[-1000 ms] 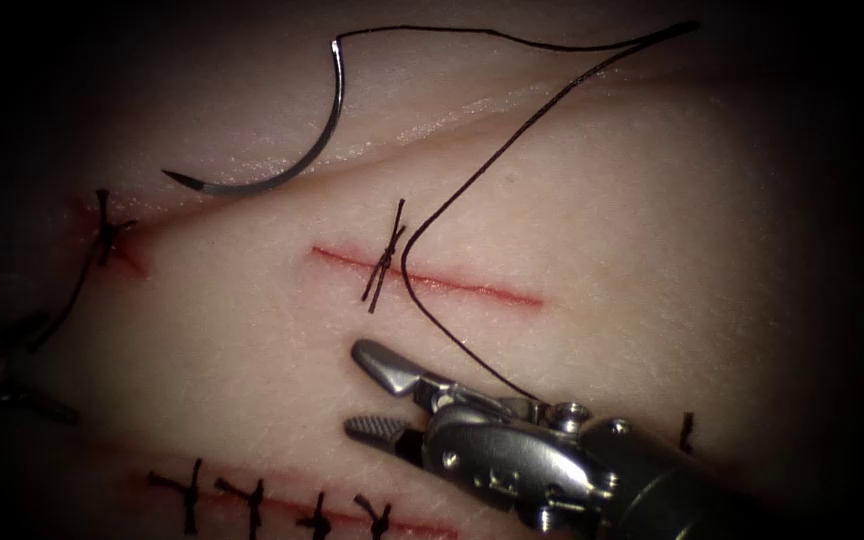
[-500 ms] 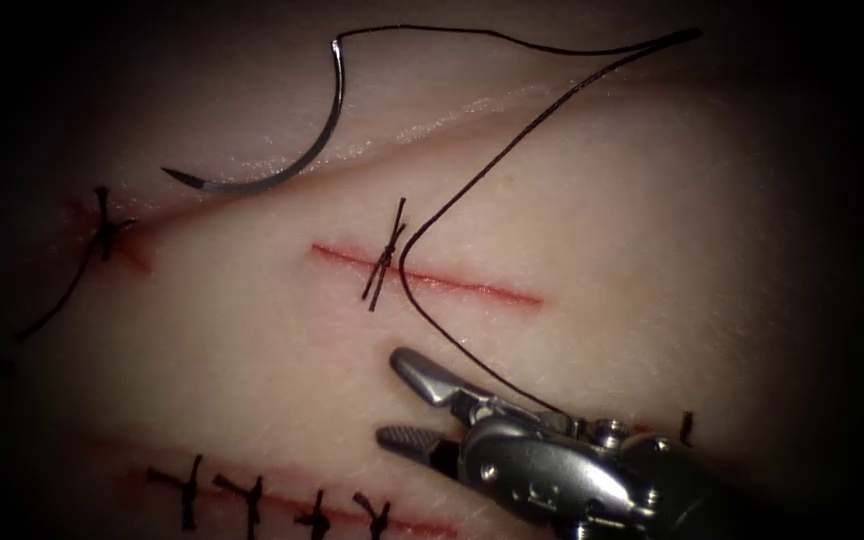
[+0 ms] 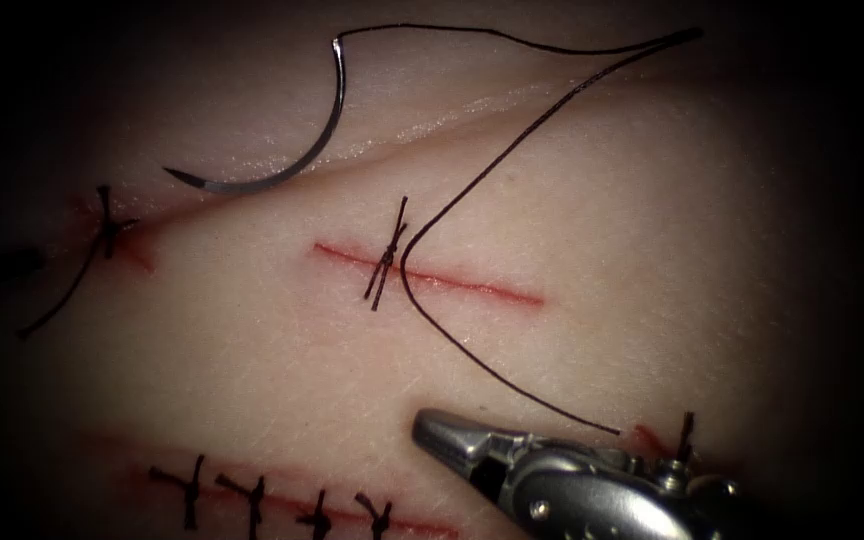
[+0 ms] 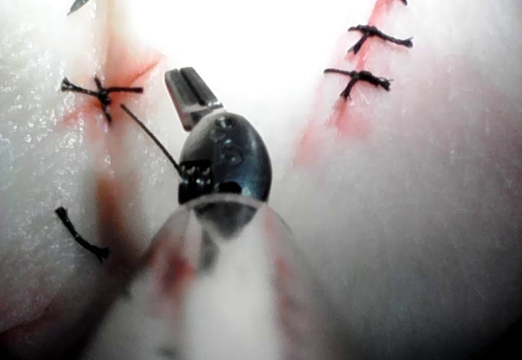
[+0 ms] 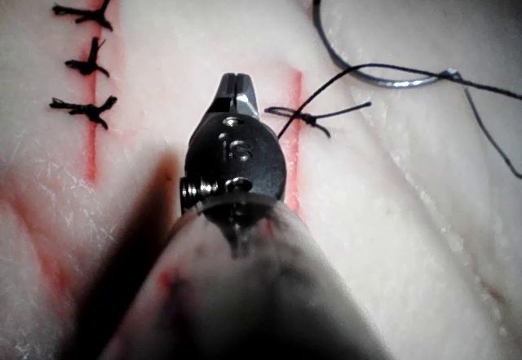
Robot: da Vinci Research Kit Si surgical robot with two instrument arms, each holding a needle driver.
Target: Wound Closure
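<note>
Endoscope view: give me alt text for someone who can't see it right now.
The curved needle lies free on the tissue above the cut, held by no tool and not in the tissue. Its thread loops down across the cut beside one knotted stitch. The right end effector, jaws shut and empty, sits below the cut.

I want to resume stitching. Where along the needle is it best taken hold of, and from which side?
Probably on the needle's body, somewhat back from mid-curve toward the thread end. It lies free on the tissue above the cut, tip pointing left; approaching from below, outside its arc, looks unobstructed.
</note>
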